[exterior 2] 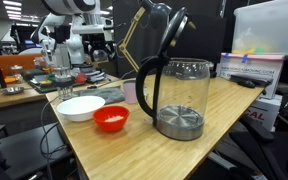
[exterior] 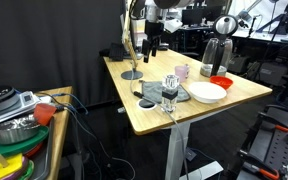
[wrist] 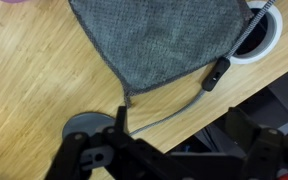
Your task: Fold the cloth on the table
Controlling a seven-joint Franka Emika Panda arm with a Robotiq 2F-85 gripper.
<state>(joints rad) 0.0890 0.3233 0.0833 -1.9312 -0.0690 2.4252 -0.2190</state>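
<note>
Well, the claw [wrist: 164, 160] hangs with its jaws spread wide and nothing in them, above the grey cloth [wrist: 159, 40]. The cloth lies flat on the worktop [wrist: 34, 80] across the upper middle of the wrist view, with 1 corner pointing down the frame. A grey cable [wrist: 218, 73] runs right beside that corner. I'd worry a pinch there could catch the cable too, or just drag the limp fabric towards the worktop's edge at lower right. In an exterior view, the white bowl [exterior 2: 81, 107] looks empty, the glass kettle [exterior 2: 179, 100] looks dry, and the red bowl [exterior 2: 111, 118] holds something pale I can't make out.
</note>
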